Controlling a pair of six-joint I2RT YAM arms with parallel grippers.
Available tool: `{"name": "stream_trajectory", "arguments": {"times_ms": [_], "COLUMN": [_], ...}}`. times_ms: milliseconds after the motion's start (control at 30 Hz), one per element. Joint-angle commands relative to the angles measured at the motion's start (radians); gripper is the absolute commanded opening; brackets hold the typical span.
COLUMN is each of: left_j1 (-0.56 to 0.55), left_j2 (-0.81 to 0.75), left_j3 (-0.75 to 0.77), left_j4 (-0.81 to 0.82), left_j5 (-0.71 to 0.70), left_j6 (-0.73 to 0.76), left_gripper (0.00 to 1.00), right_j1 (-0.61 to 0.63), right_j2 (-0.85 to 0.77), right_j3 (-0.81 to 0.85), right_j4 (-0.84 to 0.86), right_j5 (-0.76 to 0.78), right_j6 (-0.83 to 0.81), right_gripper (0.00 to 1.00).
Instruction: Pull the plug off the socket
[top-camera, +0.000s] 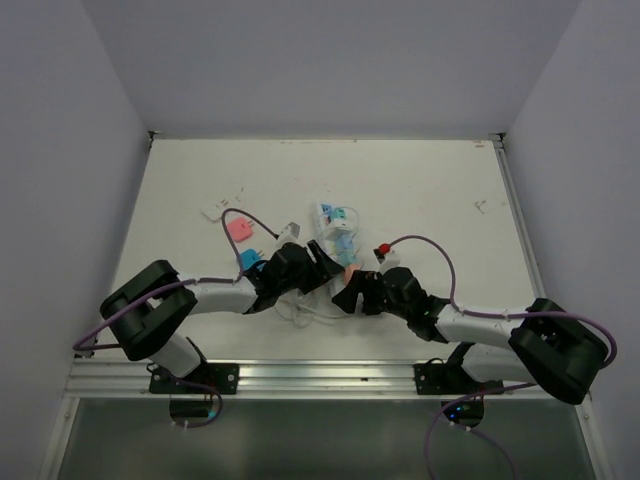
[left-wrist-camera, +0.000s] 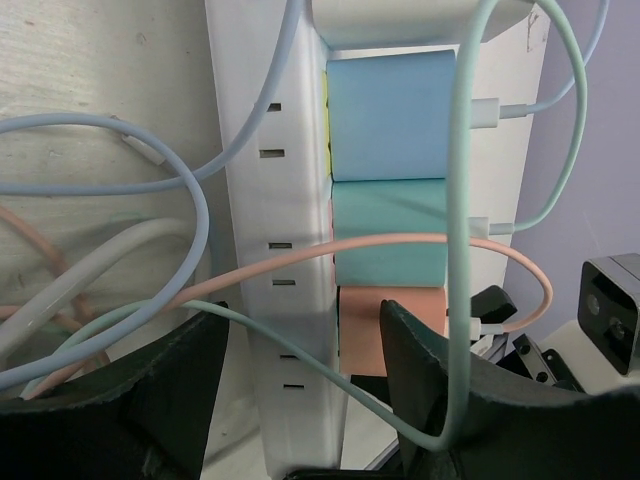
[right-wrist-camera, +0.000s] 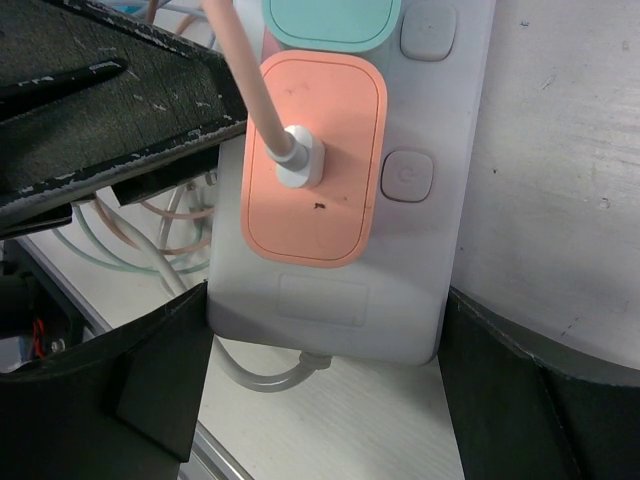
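Socket (top-camera: 331, 236): lies near the middle of the tabletop (top-camera: 450, 190), long axis running from the near edge toward the far one. The orange plug (right-wrist-camera: 330, 215) is seated at its near end, touching the teal plug (right-wrist-camera: 330, 20). A pink cable (right-wrist-camera: 250, 90) leaves the orange plug's face.

Right gripper (right-wrist-camera: 325, 300): jaws wide, one finger on each long side of the socket's near end. This reads as a clamp across its width.

Left gripper (left-wrist-camera: 300, 315): jaws apart, astride both the socket and the orange plug. Contact cannot be told. Loose cables (left-wrist-camera: 100, 250) loop over and between its fingers.

Risks, judged:
- The left jaws span socket and plug together. Closing there would likely pinch the socket body too, so a pull lifts everything instead of freeing the plug.
- The right hold sits only at the very end. A stiff plug may tilt the socket or drag it out.
- A finger set slightly off could catch the teal plug as well.
- Draped cables may snag, or the pink cable's connector may come out instead of the plug.
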Motion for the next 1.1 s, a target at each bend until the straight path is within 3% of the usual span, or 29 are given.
{"name": "stream_trajectory", "arguments": {"times_ms": [0,367,700,933,1067], "left_j1": [0.001,-0.004,-0.023,-0.076,-0.115], "left_j2": [0.01,-0.048,-0.196,-0.278,-0.254], "left_j3": [-0.015,-0.041,-0.075,-0.08,-0.08], "left_j4": [0.038,0.001,-0.052,-0.129,-0.134], "left_j5": [0.021,0.025,-0.045,-0.096,-0.102], "left_j6": [0.012,0.004,-0.002,-0.03,-0.038], "left_gripper": [0.65,0.7,0.88,0.87,0.79], "right_j1": [-0.007,-0.035,-0.035,-0.033,-0.035], "right_j2": [-0.026,0.042,0.032,0.035,0.042], "right_j3": [-0.01,-0.024,-0.012,-0.003,-0.001], "right_j4": [0.153,0.245,0.197,0.18,0.185], "right_j5": [-0.063,-0.121,-0.1,-0.092,-0.095], "right_j6": [0.046,0.092,0.081,0.075,0.077], "right_gripper": [0.0,0.0,0.0,0.0,0.0]}}
